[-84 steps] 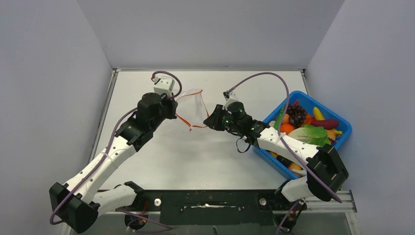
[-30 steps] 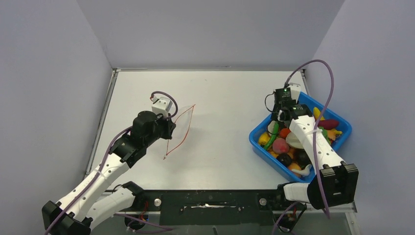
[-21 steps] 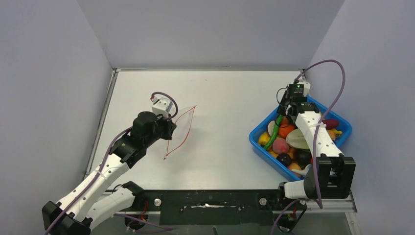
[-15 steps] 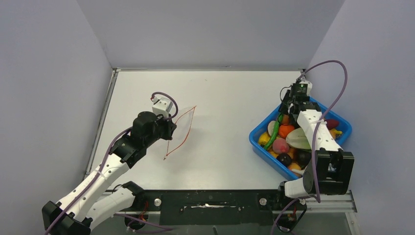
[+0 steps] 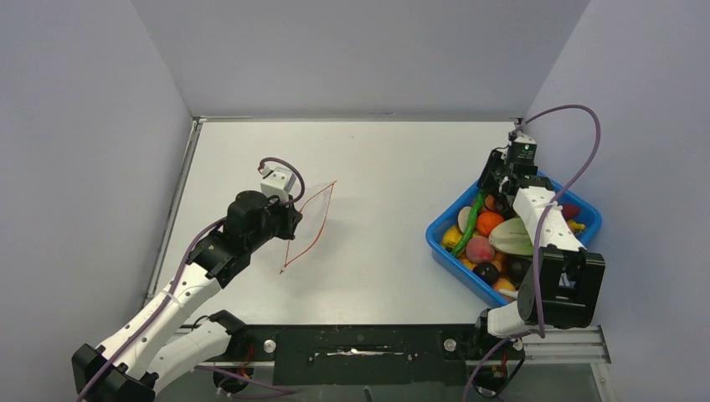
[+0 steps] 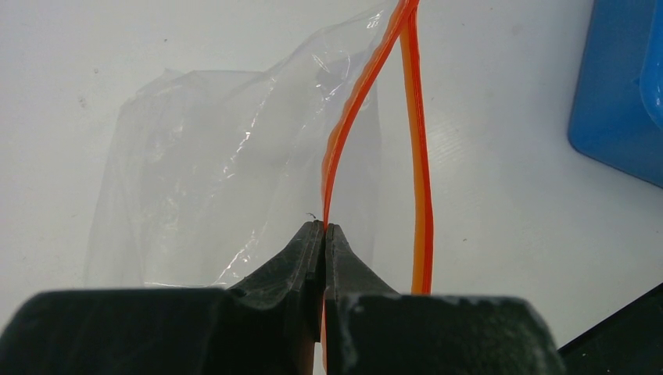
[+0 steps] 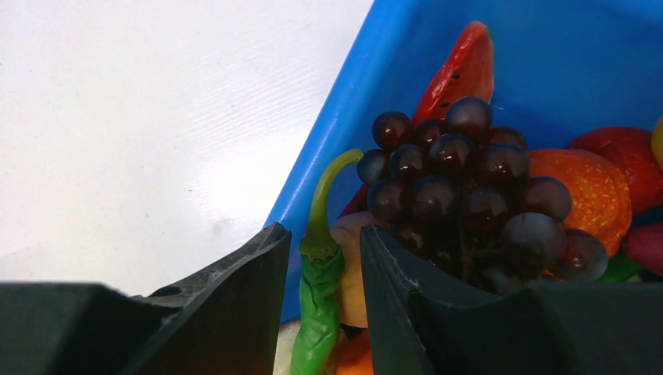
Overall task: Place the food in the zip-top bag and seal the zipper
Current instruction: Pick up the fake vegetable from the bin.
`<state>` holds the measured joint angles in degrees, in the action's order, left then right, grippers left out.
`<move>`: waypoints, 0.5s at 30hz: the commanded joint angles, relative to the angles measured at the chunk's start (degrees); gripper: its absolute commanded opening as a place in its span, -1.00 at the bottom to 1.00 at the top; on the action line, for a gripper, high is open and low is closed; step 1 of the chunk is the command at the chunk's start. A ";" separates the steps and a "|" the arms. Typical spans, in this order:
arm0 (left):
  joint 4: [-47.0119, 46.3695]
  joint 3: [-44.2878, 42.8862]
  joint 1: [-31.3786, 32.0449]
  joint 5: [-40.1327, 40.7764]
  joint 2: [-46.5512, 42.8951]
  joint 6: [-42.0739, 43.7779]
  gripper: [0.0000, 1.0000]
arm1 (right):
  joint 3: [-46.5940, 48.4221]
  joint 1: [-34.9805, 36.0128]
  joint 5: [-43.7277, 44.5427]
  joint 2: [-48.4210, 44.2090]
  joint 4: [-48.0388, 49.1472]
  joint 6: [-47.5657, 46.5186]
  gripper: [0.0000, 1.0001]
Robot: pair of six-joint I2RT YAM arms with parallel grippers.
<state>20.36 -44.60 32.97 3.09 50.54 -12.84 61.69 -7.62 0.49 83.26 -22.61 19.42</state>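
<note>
The left gripper [image 6: 323, 234] is pinching the zipper [image 6: 353, 109] of the zip-top bag [image 6: 219, 172], whose mouth is gaping at the table's [image 5: 393, 159] nine o'clock. The right gripper [image 7: 322, 234], fingers partly spread, is hovering over the blue bin [image 7: 344, 101] at three o'clock. A green pepper [image 7: 319, 305] is showing between its fingers, beside the grapes [image 7: 461, 180].

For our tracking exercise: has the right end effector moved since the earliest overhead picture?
Yes. The right end effector moved right, from beside the bag to the far corner of the blue bin, with a green pepper between its fingers.
</note>
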 commanded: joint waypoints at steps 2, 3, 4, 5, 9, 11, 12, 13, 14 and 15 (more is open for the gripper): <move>-3.18 -0.21 0.16 -1.52 -0.41 0.62 -1.00 | -1.72 -0.31 -3.35 0.73 3.27 -1.14 -0.21; -3.20 -0.20 0.16 -1.50 -0.43 0.60 -1.00 | -2.01 -0.33 -3.79 0.68 3.54 -1.14 -0.22; -3.20 -0.18 0.09 -1.51 -0.43 0.62 -1.00 | -2.28 -0.37 -4.24 0.76 3.68 -1.14 -0.23; -3.15 -0.21 0.15 -1.51 -0.43 0.62 -1.00 | -2.42 -0.35 -4.42 0.90 3.60 -1.02 -0.26; -3.21 -0.05 0.15 -1.47 -0.47 0.62 -1.00 | -2.51 -0.58 -3.75 0.77 1.67 0.11 -0.36; -3.19 -0.10 0.12 -1.34 -0.53 0.62 -1.00 | -2.71 -0.69 -3.18 0.29 1.18 0.26 -0.38; -3.22 -0.10 0.15 -1.36 -0.61 0.62 -1.00 | -2.61 -0.73 -2.62 0.14 0.64 0.39 -0.38; -3.19 -0.06 0.15 -1.29 -0.58 0.62 -1.00 | -2.43 -0.85 -2.22 -0.08 -0.06 0.36 -0.39; -3.25 -0.05 0.16 -1.31 -0.50 0.62 -1.00 | -2.12 -0.85 -1.64 -0.29 -0.71 0.28 -0.40; -3.27 -0.05 0.15 -1.32 -0.51 0.62 -1.00 | -1.87 -0.94 -1.15 -0.56 -1.24 0.27 -0.40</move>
<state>20.36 -44.47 32.97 2.68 50.54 -12.84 60.27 -7.97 -2.79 83.22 -19.66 19.99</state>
